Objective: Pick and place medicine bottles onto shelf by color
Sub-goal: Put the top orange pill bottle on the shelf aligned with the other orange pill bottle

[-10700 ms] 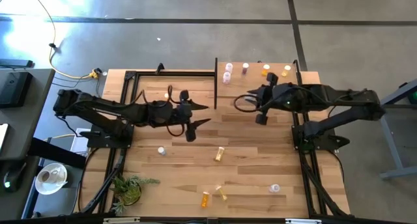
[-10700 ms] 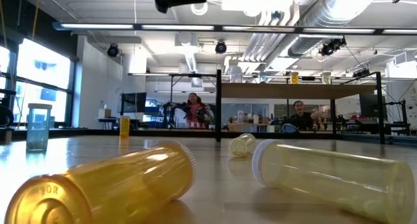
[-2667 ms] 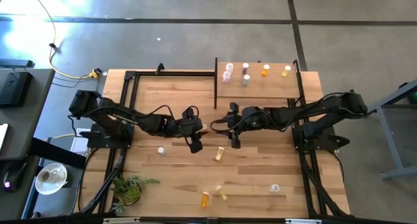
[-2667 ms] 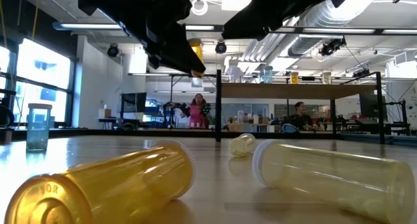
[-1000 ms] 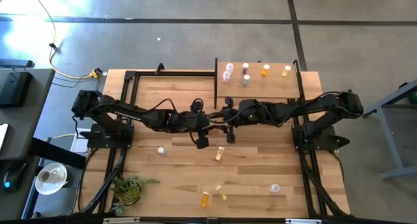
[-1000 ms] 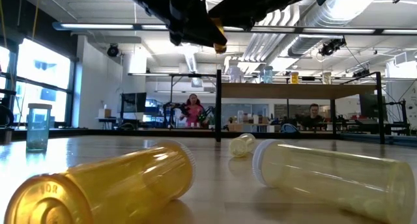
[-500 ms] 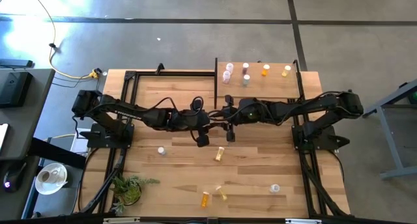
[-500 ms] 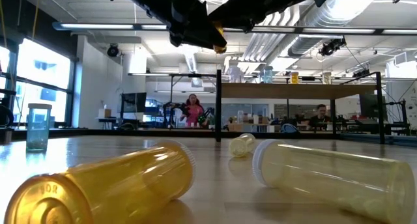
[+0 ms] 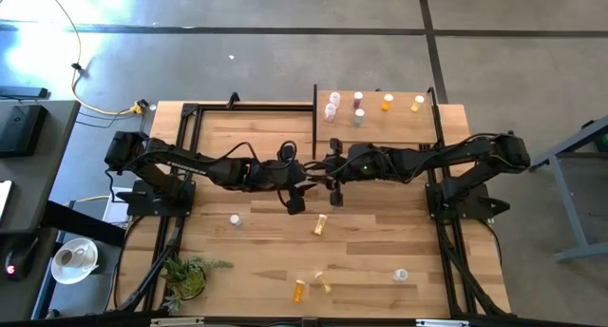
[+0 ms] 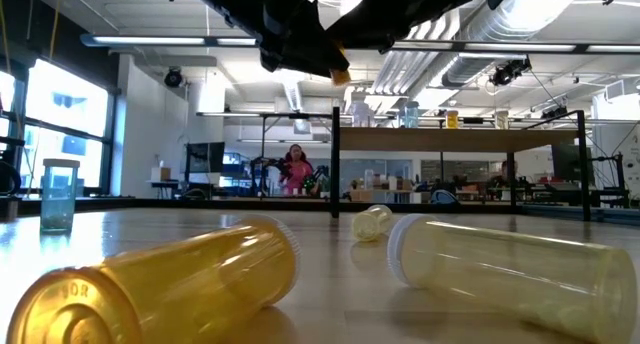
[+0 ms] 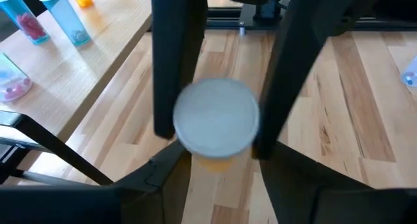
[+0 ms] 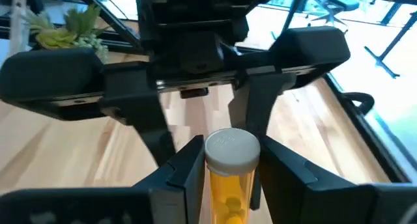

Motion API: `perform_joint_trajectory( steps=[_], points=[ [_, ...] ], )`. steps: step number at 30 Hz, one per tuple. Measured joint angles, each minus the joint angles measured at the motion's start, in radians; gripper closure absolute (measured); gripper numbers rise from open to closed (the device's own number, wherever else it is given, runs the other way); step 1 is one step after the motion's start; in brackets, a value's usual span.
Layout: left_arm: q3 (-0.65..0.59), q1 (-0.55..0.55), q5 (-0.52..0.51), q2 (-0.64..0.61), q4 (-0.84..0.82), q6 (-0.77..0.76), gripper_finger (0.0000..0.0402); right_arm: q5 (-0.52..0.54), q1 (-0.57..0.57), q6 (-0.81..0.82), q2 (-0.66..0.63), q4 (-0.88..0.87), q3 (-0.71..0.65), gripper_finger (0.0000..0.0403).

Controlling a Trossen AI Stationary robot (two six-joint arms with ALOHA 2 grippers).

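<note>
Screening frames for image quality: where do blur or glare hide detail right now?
Left wrist view: the white cap fills the centre, soft and out of focus. Low view: the near bottle is blurred, both arms silhouetted against ceiling lights. High view: glare washes the floor at top left. Right wrist view: bright light beyond the table edge.

Six medicine bottles [image 9: 358, 108] stand on the shelf [image 9: 399, 132], and five more lie scattered on the tabletop [image 9: 247, 260]. One orange bottle [image 12: 228, 175] with a white cap is held up in the right gripper, making twelve. There's also one leafy plant [image 9: 188, 275] at the table's corner.
</note>
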Motion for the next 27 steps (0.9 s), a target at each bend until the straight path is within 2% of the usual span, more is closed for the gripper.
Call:
perform_joint_trajectory(
  steps=[9,16,23,27],
  points=[
    [0.000,0.000,0.000,-0.044,-0.037,0.029,0.0222,0.144,-0.001,-0.025,-0.139,-0.091,0.000,0.0288],
    [0.000,0.000,0.001,-0.063,-0.051,0.036,0.0224,0.145,-0.020,-0.073,-0.275,-0.164,0.000,0.0289],
    [0.000,0.000,0.000,-0.068,-0.062,0.036,0.0224,0.223,-0.068,-0.104,-0.409,-0.252,-0.004,0.0289],
    [0.000,0.000,0.001,-0.068,-0.064,0.035,0.0225,0.233,-0.119,-0.103,-0.490,-0.269,-0.051,0.0289]
  ],
)
